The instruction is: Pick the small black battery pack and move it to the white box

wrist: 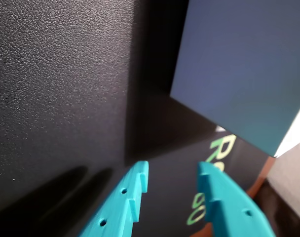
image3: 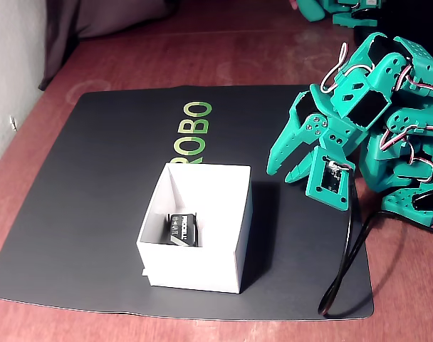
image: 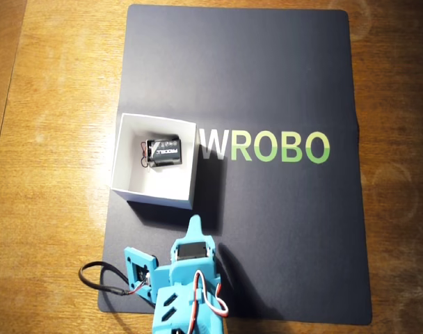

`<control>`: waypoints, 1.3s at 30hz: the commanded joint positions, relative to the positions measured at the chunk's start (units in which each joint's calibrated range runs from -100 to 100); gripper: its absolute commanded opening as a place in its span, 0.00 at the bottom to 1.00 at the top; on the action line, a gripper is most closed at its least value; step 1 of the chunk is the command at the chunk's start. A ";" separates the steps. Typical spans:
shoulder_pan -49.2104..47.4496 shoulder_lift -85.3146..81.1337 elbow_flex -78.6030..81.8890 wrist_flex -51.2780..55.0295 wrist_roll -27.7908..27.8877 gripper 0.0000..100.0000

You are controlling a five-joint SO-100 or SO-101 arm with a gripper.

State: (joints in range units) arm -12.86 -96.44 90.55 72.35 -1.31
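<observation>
I see battery pack lying inside white box, left of centre overhead | gripper parted, empty, near side | I judge pack light, rigid, smooth; grip its long sides, avoid wires

Lettering on the mat and on the battery pack

The dark mat carries large letters reading "WROBO" in the overhead view, white at the W and shading to green; the fixed view shows "ROBO" beyond the white box, and the wrist view shows only a blurred fragment of it. The small black battery pack bears white lettering too small to read.
</observation>
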 commanded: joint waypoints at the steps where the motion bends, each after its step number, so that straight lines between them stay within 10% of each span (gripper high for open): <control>1: 0.13 0.30 0.02 -0.22 0.09 0.08; 39: 0.13 0.30 0.57 -0.22 0.09 0.01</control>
State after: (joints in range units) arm -12.86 -96.44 91.18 72.35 -1.31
